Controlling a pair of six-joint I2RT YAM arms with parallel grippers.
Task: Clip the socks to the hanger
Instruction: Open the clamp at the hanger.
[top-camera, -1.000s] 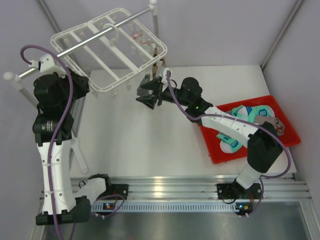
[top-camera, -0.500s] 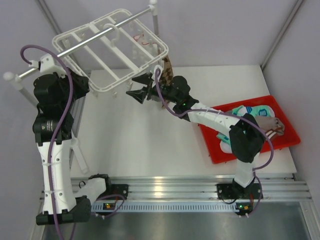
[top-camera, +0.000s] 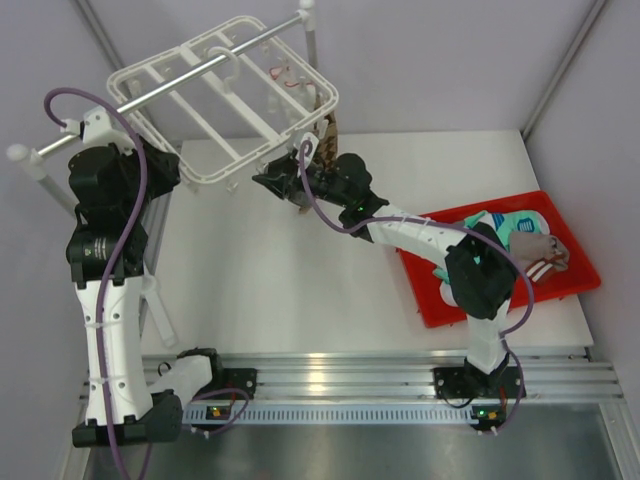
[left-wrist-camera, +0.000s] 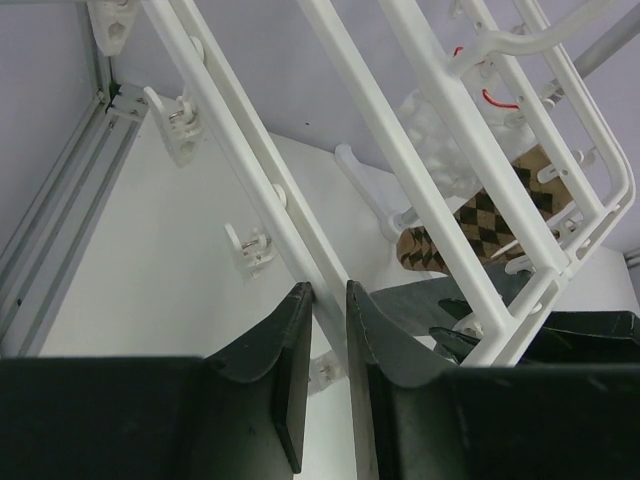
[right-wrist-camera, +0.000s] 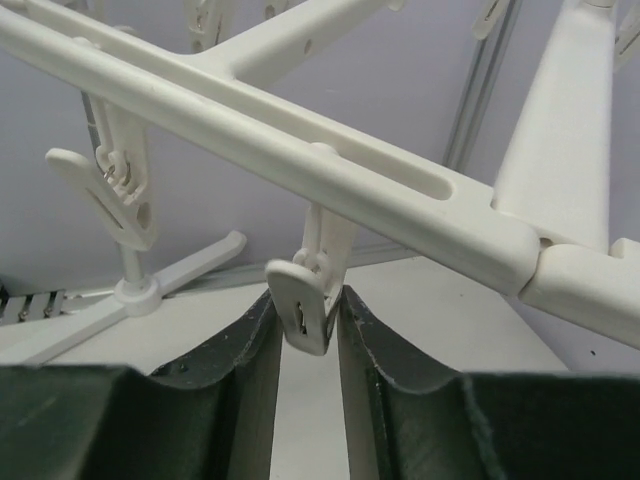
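The right arm is reaching further left than a second ago. The right gripper (top-camera: 275, 182) is now sitting under the near edge of the hanger (top-camera: 225, 95) rather than out beside it, and its jaws are standing closer together.

At far left, the left arm is standing tall. The left gripper (left-wrist-camera: 325, 295) is holding the hanger by one white bar of the frame, with its jaws narrow around the bar. The hanger is hanging tilted from a long grey rail (top-camera: 200, 67) above the back of the table (top-camera: 280, 270), and small clips are dangling under its bars. A brown checkered sock (left-wrist-camera: 490, 215) is hanging from the hanger's right side.

Just below that sock, the wrist view shows the right gripper's two dark fingers (right-wrist-camera: 250, 380) pinching the lower end of one dangling clip (right-wrist-camera: 303, 320), touching it on both sides.

At far right, a red tray (top-camera: 575, 285) is lying on the table, well apart from the hanger. It is holding teal-and-white socks (top-camera: 515, 225) and a grey sock (top-camera: 535, 245).
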